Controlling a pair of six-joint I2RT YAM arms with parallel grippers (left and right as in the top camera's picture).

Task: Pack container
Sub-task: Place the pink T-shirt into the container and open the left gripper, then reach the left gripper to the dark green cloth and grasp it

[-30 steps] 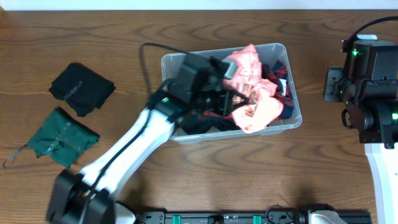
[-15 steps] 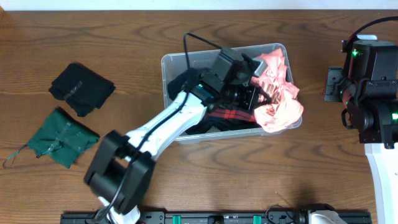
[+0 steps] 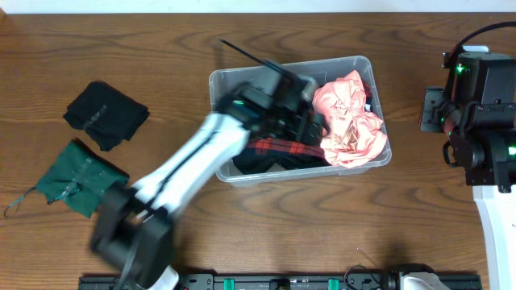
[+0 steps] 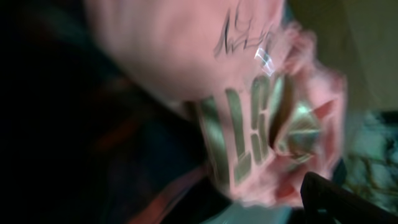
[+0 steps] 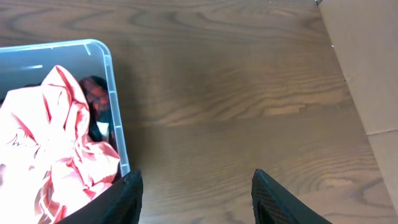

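**Fig.** Clear rectangular plastic container at mid-counter. The left hand is inside it, beside a crumpled pink printed garment; its gripper is wide open. The right hand gapes empty. Ideally, tuck the garment below the rim, avoiding the walls.

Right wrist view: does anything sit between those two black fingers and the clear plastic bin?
Nothing visible does. The right gripper hangs open over bare wooden table, and the container shows just beside it, already holding a pink garment.
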